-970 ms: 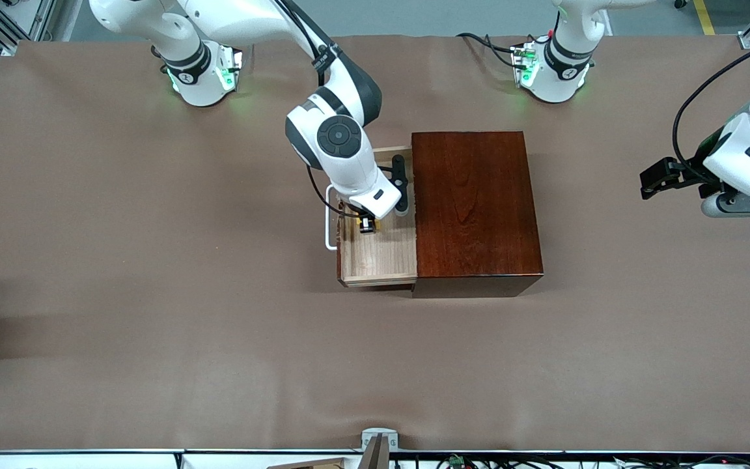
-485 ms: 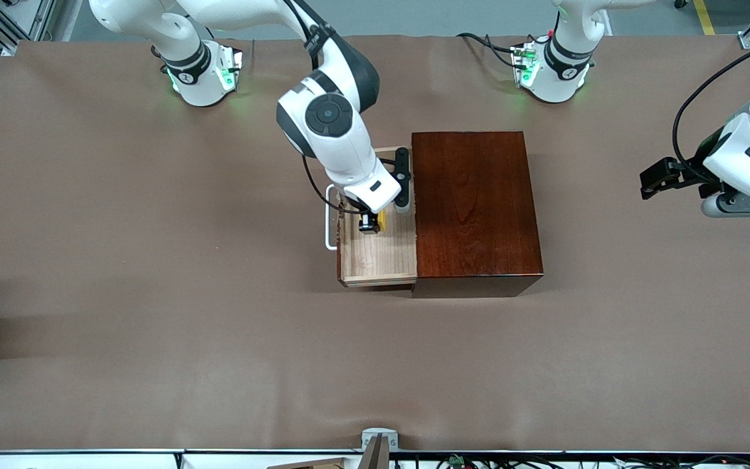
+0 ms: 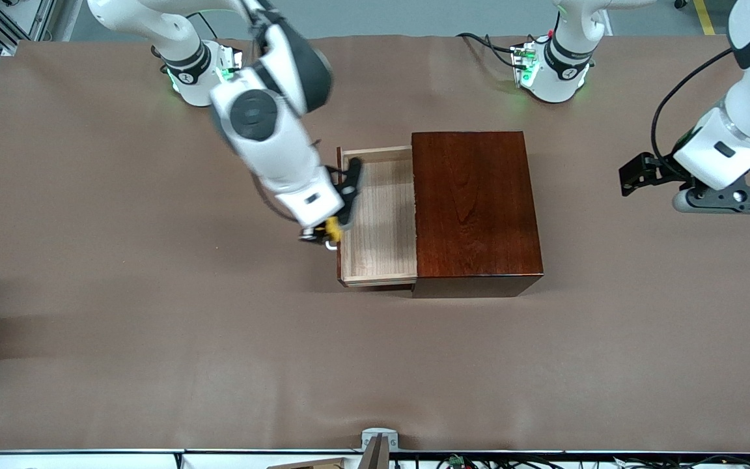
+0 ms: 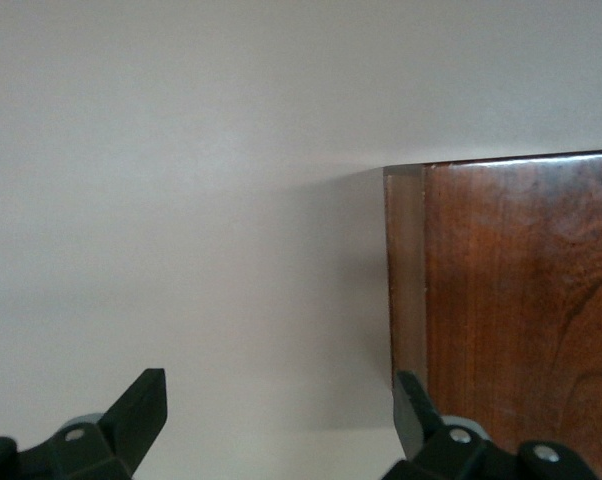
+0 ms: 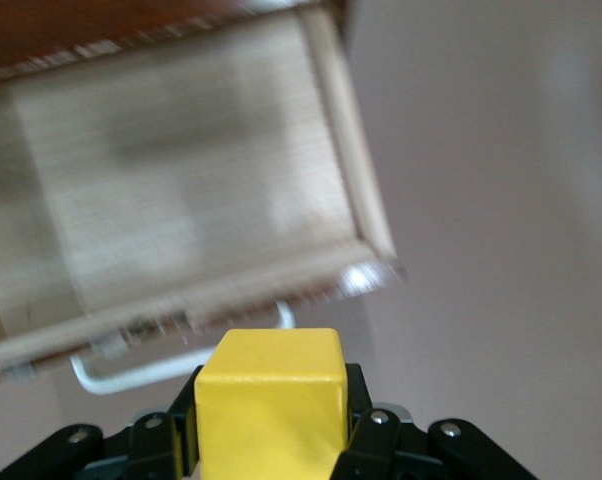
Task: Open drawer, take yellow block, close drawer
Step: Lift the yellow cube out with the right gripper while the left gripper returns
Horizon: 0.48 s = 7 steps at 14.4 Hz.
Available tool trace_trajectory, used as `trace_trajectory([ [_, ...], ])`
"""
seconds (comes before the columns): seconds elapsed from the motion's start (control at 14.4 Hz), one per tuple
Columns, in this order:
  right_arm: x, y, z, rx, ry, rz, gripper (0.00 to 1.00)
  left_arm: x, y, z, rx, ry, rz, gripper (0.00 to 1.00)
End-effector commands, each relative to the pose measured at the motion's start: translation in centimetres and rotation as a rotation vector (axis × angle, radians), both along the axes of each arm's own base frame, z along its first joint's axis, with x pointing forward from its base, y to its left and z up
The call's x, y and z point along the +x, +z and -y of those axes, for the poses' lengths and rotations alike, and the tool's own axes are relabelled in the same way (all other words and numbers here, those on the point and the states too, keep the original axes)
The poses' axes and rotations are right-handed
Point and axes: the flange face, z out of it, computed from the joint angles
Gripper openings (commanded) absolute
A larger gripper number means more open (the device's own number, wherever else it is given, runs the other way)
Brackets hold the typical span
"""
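The yellow block (image 5: 269,397) — light, rigid, we judge — sits pinched by its flat sides in our right gripper (image 3: 324,231), over the drawer (image 3: 378,218) front edge; left gripper (image 4: 281,425) waits open beside the box (image 3: 474,208).

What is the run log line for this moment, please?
drawer: open | yellow block: held in right gripper above handle | left gripper: open, waiting beside wooden box

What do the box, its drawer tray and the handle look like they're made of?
Box: glossy dark reddish-brown wood, or veneer; grain and sheen show.
Drawer: pale unfinished-looking wood, matte, with fine straight grain.
Handle: smooth white bar, perhaps painted metal or plastic; cannot tell which.
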Motion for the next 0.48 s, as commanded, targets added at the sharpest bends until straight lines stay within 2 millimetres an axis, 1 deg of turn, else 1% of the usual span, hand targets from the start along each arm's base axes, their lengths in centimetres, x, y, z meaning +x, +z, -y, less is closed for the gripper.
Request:
trace_trajectory([
  [0.0,1.7,1.8,6.0,-0.005,-0.166,-0.036,0.0,-0.7,0.6,3.6,-0.021,-0.056,0.006,1.0],
  [0.14,3.1,1.8,10.5,-0.028,-0.314,-0.074,0.0,-2.3,0.5,8.4,-0.022,-0.143,-0.01,1.0],
  [0.28,4.7,0.9,16.0,-0.046,-0.447,-0.109,0.0,-4.6,0.2,13.0,-0.014,-0.231,-0.048,1.0],
  [0.42,5.8,-0.6,21.6,-0.06,-0.557,-0.14,0.0,-6.8,0.1,17.6,-0.017,-0.337,-0.052,1.0],
])
